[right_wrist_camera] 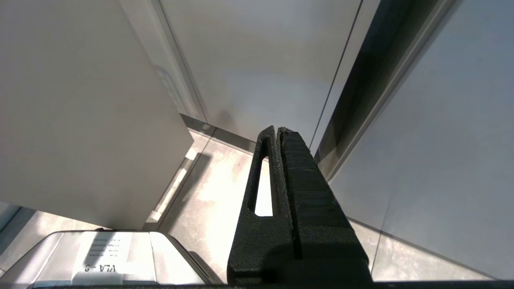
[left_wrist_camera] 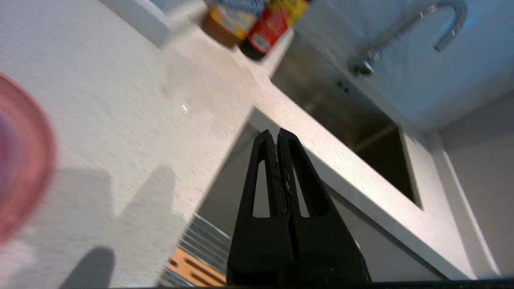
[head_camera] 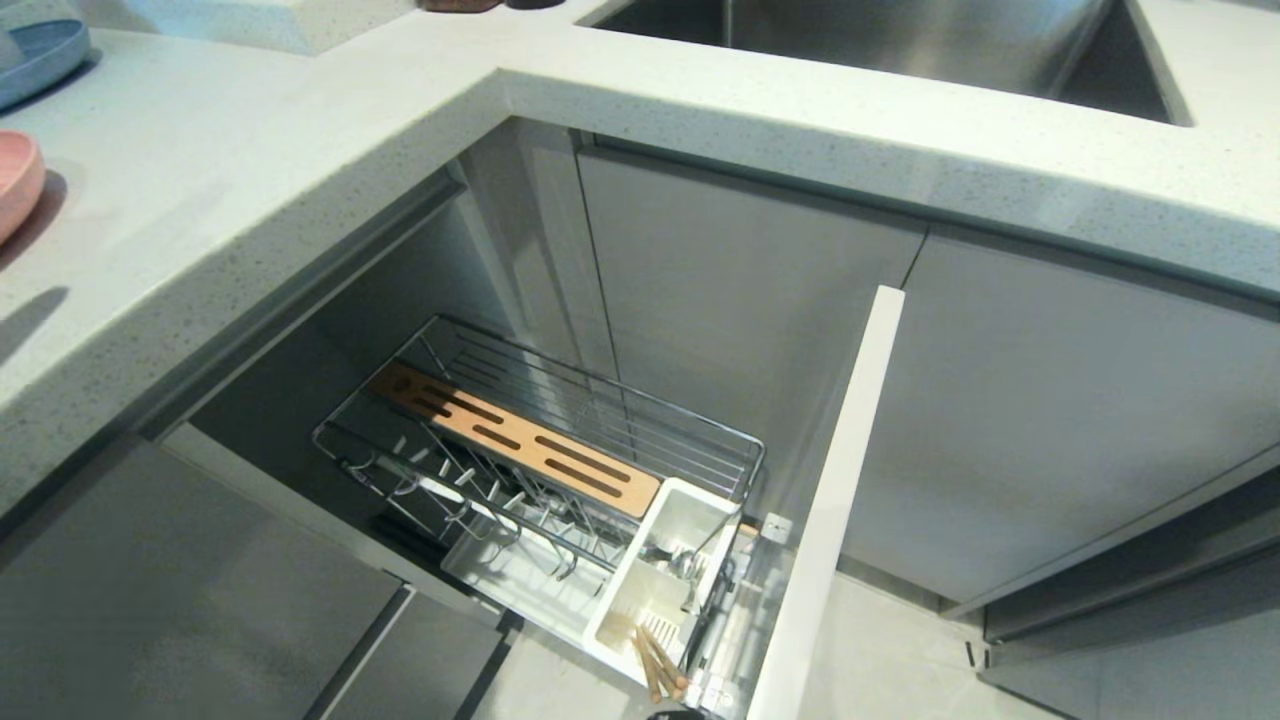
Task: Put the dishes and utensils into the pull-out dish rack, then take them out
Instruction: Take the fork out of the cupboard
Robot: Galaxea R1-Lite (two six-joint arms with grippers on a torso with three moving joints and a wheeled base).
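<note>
Left hand [left_wrist_camera: 277, 134] pressed closed and empty; right hand [right_wrist_camera: 277, 130] likewise, pointing floorward.

The left gripper [left_wrist_camera: 277, 134], jaws pressed together, hovers over the counter edge [left_wrist_camera: 225, 120] beside a pink dish [left_wrist_camera: 24, 160].

The left tool [left_wrist_camera: 277, 134] consists of two matte black fingers [left_wrist_camera: 261, 172], each tapering to a narrow tip with an elongated triangular cut-out, on a broad black base with a grainy surface. The right tool [right_wrist_camera: 277, 130] is of identical black construction; one finger [right_wrist_camera: 305, 180] bears fine transverse ridges.
</note>
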